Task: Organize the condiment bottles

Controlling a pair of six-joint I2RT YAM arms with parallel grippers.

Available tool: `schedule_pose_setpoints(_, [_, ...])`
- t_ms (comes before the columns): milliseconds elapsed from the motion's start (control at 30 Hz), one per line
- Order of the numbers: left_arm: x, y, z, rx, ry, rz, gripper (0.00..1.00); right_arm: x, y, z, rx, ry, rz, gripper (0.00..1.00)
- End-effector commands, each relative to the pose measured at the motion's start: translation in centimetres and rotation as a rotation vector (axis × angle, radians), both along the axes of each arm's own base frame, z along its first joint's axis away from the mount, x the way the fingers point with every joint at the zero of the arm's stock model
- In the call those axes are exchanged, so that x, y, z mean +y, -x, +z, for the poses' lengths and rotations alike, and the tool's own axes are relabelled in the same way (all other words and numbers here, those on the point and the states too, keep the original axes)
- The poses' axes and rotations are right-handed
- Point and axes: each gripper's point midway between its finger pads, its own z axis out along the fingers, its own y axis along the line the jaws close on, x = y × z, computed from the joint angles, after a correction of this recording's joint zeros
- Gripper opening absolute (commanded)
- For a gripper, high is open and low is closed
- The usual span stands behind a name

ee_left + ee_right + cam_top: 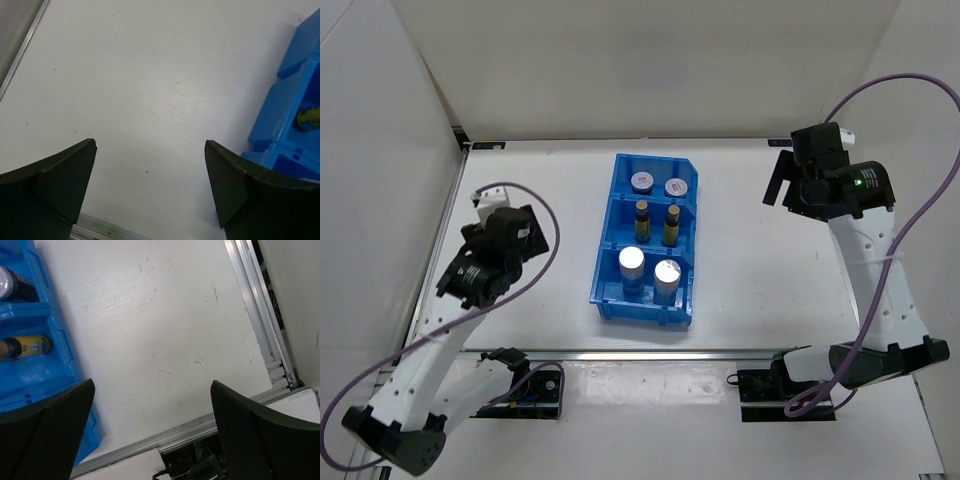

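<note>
All six condiment bottles [671, 225] stand in the blue bin [604, 262] on the table [760, 270]: white-lidded jars [642, 181] in its far compartment, amber bottles [642, 220] in the middle, silver-topped cylinders [631, 262] nearest. The left pincer [150, 145] hangs left of the bin, spread wide, gripping nothing. The right pincer [152, 385] is out to the bin's right, equally wide.

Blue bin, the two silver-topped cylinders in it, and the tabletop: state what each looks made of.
The blue bin: moulded plastic, going by its uniform colour, slight sheen and moulded dividers.
The silver-topped cylinders: the tops look like metal or foil, bright and reflective; the bodies are too small to tell.
The tabletop: probably white laminate, matte with a faint grain pattern.
</note>
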Motion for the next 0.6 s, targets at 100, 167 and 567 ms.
schedule_pose_setpoints(100, [2.0,1.3,-2.3,-0.054,0.041,0.114,1.00,-1.5,1.1,-1.0,0.041,0.066,-0.041,1.00])
schedule_pose_setpoints(167, [2.5,1.5,-3.0,-0.041,0.016,0.134,1.00,-1.5,1.1,-1.0,0.041,0.066,-0.041,1.00])
schedule_pose_setpoints(567, [3.6,0.7,-3.4,-0.047,-0.024,0.233,1.00,-2.8,2.9,-2.0,0.101,0.115,-0.092,1.00])
